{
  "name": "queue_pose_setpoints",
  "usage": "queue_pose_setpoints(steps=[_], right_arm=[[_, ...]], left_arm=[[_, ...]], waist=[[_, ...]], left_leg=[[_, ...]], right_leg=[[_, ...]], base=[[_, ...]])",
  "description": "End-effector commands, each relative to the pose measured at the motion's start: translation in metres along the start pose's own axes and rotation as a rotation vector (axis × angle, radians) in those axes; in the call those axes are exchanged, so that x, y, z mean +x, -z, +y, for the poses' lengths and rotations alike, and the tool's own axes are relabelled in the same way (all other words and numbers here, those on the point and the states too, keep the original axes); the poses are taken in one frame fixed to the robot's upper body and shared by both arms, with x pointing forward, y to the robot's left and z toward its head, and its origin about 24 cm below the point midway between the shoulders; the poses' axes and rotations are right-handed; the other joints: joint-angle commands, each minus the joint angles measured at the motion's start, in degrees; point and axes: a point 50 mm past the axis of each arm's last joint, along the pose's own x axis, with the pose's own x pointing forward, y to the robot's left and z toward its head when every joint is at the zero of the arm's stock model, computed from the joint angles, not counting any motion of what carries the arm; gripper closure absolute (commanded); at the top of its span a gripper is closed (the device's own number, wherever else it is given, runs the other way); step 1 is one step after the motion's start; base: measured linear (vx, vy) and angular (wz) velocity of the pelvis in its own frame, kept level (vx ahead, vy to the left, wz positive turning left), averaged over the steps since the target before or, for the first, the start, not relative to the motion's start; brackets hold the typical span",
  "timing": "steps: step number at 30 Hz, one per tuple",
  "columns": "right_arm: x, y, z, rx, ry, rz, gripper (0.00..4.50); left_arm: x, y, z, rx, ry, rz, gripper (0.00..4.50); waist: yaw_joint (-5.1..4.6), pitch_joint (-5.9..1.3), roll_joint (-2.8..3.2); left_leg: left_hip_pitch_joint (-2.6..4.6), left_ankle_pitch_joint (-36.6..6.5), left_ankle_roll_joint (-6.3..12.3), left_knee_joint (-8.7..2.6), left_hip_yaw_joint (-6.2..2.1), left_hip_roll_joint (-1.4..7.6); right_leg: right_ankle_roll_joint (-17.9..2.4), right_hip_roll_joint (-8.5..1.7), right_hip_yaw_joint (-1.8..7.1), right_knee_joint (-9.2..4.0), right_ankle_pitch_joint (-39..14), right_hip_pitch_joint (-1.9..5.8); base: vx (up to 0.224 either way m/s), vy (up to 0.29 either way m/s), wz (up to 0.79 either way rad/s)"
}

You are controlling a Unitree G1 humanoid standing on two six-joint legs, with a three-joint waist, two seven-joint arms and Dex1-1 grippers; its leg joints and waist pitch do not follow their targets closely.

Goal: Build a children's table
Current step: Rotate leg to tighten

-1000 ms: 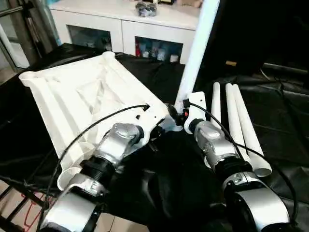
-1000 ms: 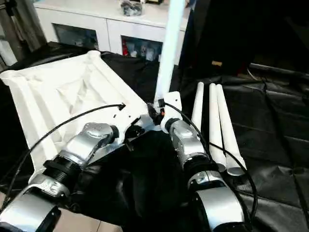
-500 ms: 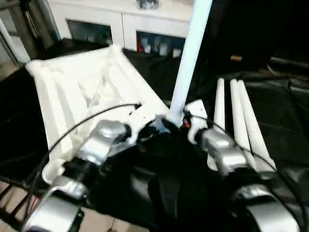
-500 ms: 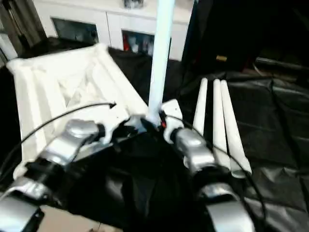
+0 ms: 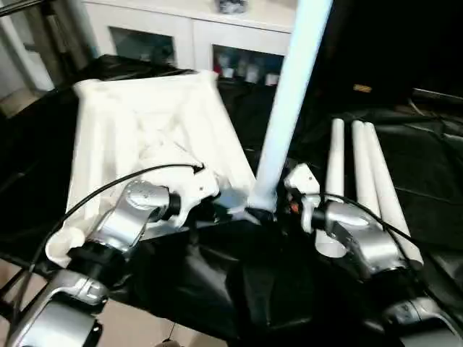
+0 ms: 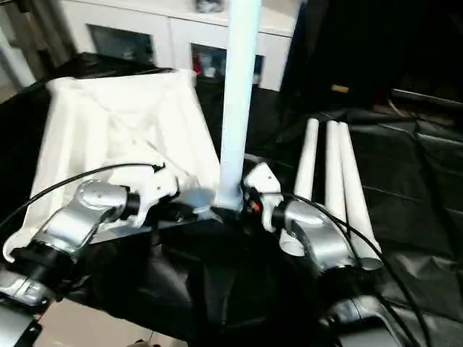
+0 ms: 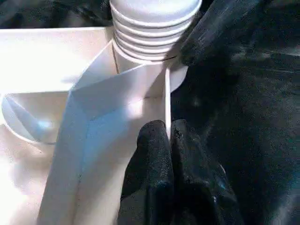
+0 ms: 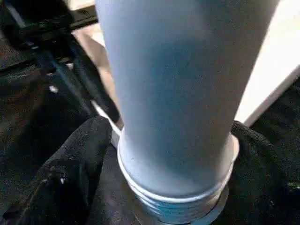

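I had one leg point(image 5: 288, 101) standing upright in the near corner socket of the tabletop point(image 5: 145, 130), which lay upside down on the black cloth point(image 5: 239, 289), ribs up. The leg's long axis ran from about six o'clock up to twelve, tipped slightly toward one. In the left wrist view its ribbed foot point(image 7: 152, 28) sat at the socket mouth, with several rings still showing, so I judged it not fully seated.

My right gripper point(image 8: 164, 154) straddled the base of that leg, a finger point(image 8: 70, 168) on each side, set wide around the tube; whether they pressed on it I could not tell. My left gripper point(image 7: 164, 159) was pinched closed on the thin wall of the tabletop just beside the socket, bracing it.

The right arm was the nearer one to the leg, reaching in from about five o'clock; the left came in from eight.

Three spare legs point(image 5: 362, 181) lay side by side at three o'clock, close to the right forearm. A white cabinet point(image 5: 195, 36) stood well back at twelve. Above the leg looked free.
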Motion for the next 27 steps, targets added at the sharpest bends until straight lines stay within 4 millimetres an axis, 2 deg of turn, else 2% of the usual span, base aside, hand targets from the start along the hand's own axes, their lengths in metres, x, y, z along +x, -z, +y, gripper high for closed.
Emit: queue_pose_setpoints(steps=[1,3,4,7,9,14,23,27], right_arm=[[0.001,-0.002,0.008,-0.004,-0.066,-0.002,0.68],[0.001,0.000,0.009,0.002,-0.070,0.005,0.68],[0.002,0.001,0.010,0.012,-0.069,0.009,0.93],[0.002,0.002,0.011,0.018,-0.072,0.010,1.06],[0.003,0.003,0.014,0.030,-0.082,0.008,1.39],[0.003,0.004,0.016,0.040,-0.086,0.013,1.63],[0.005,0.012,0.015,0.124,-0.083,0.032,1.70],[0.006,0.025,0.010,0.178,-0.058,0.136,1.70]], left_arm=[[0.003,-0.010,-0.004,0.059,0.036,-0.024,4.50],[0.003,-0.009,-0.004,0.059,0.040,-0.018,4.50],[0.003,-0.009,-0.004,0.060,0.044,-0.015,4.50],[0.003,-0.008,-0.004,0.060,0.049,-0.012,4.50],[0.002,-0.006,-0.005,0.062,0.054,-0.006,4.50],[0.002,-0.005,-0.005,0.061,0.061,0.000,4.50],[0.000,-0.002,-0.008,0.044,0.093,0.011,4.50],[-0.001,-0.001,-0.011,0.034,0.122,0.016,4.50]], waist=[[0.06,-3.52,0.25],[-0.02,-3.53,0.31],[-0.02,-3.53,0.33],[0.02,-3.55,0.33],[0.03,-3.54,0.41],[0.07,-3.59,0.36],[0.09,-3.72,0.31],[-0.10,-3.61,0.33]], left_leg=[[0.74,-4.53,3.79,-2.90,0.08,1.48],[0.72,-4.74,3.57,-2.88,0.07,1.44],[0.75,-5.17,3.30,-2.86,0.07,1.41],[0.74,-5.15,2.95,-2.84,0.01,1.39],[0.77,-5.07,2.92,-2.83,0.00,1.36],[0.76,-5.22,2.77,-2.76,-0.03,1.33],[0.73,-4.46,2.91,-2.63,-0.07,1.30],[0.73,-5.58,2.36,-2.72,-0.07,1.26]], right_leg=[[-15.50,-3.49,1.90,-2.57,7.88,3.62],[-15.59,-3.49,1.85,-2.58,7.51,3.56],[-15.55,-3.51,1.86,-2.63,6.83,3.57],[-15.36,-3.51,1.88,-2.59,6.35,3.60],[-15.33,-3.44,1.87,-2.57,6.70,3.60],[-15.48,-3.49,1.85,-2.52,6.61,3.62],[-15.70,-3.53,1.79,-2.31,7.07,3.71],[-15.75,-3.49,1.72,-2.43,5.03,3.71]], base=[[0.000,0.000,0.00],[0.000,0.000,0.00],[0.000,0.000,0.00],[0.000,0.000,0.00],[0.000,0.000,0.00],[0.000,0.000,0.00],[0.000,0.000,0.00],[0.000,0.000,0.00]])
